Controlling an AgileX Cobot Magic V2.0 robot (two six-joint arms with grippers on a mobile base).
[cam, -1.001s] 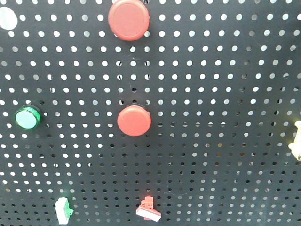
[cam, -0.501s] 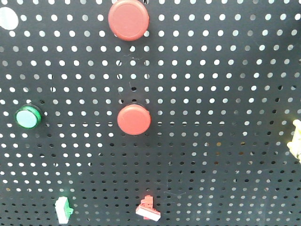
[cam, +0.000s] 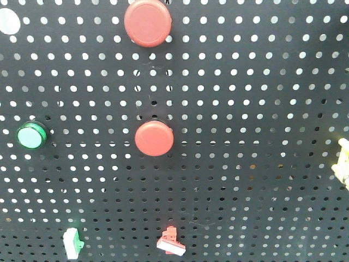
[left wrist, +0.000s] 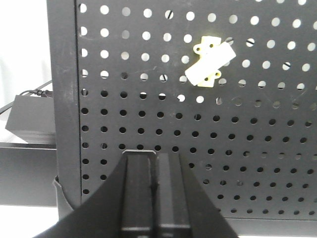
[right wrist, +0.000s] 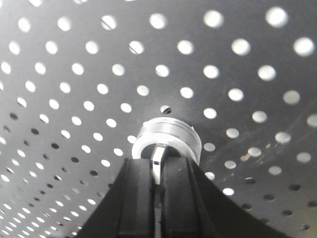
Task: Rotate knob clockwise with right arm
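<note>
In the right wrist view a silver round knob (right wrist: 171, 135) is mounted on the black perforated panel (right wrist: 74, 74). My right gripper (right wrist: 157, 171) is closed on the knob's thin silver handle tab (right wrist: 157, 162), which stands between the two black fingers. In the left wrist view my left gripper (left wrist: 157, 157) is shut and empty, held in front of the lower part of the panel. Neither gripper nor the knob shows in the front view.
The front view shows the panel with two red push buttons (cam: 148, 22) (cam: 154, 138), a green button (cam: 31, 136), a green toggle (cam: 72, 243), a red toggle (cam: 171, 243) and a pale yellow part (cam: 343, 164). A pale yellow switch (left wrist: 209, 63) shows in the left wrist view, with a black box (left wrist: 29, 119) left of the panel.
The front view has shifted very slightly: the buttons sit a few pixels further left. Nothing else visibly changed.
</note>
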